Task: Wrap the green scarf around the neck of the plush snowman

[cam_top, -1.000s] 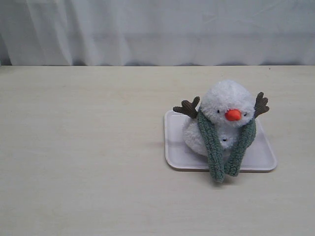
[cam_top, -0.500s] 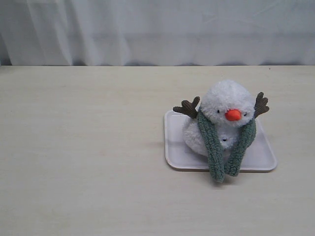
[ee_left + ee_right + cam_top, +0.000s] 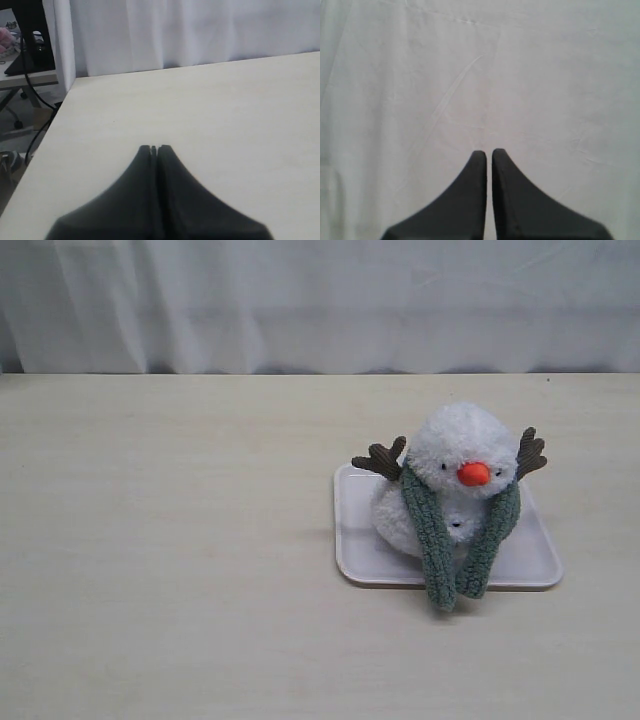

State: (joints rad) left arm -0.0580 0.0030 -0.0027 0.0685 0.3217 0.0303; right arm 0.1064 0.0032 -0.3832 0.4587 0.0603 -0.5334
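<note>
Fleece, soft and limp: the green scarf (image 3: 432,540) already lies over the plush snowman's neck (image 3: 455,504), one end hanging down each side of the orange nose (image 3: 473,474). Both tips spill over the front rim of the white tray (image 3: 350,540) under the snowman. Expect it to be light and fuzzy, easy to drag, and a tug may topple the snowman. Pinch one hanging end near its tip, in front of the snowman. Your left fingers (image 3: 142,175) are pressed together over bare surface (image 3: 180,540), holding nothing. Your right fingers (image 3: 475,190) are all but closed, also empty
</note>
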